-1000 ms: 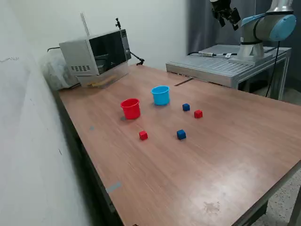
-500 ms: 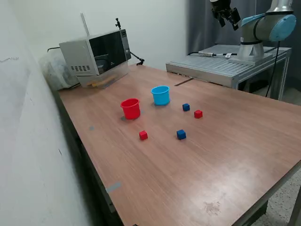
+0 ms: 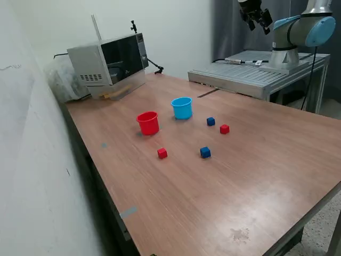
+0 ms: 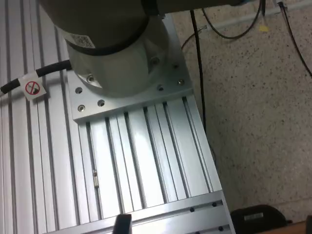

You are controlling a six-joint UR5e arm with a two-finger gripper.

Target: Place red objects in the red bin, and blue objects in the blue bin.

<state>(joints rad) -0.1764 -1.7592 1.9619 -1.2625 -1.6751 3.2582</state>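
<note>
Gripper: I saw my two-finger gripper (image 3: 254, 13) high above the bench's far corner; spread unreadable.
Cubes: small red plastic cubes (image 3: 162, 153) and dark blue cubes (image 3: 205, 152) lay mid-bench, well below.

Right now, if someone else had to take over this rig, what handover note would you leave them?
Tool: raised high above the arm's grey metal base platform, far from the wooden table; holds nothing visible, open or shut unclear.
Small bright red plastic cup and light blue plastic cup: upright, side by side.
Small red cubes and dark blue cubes: all loose on the table, none in a cup.
Done: nothing sorted.
Left: both red cubes into the red cup, both blue cubes into the blue cup.
</note>
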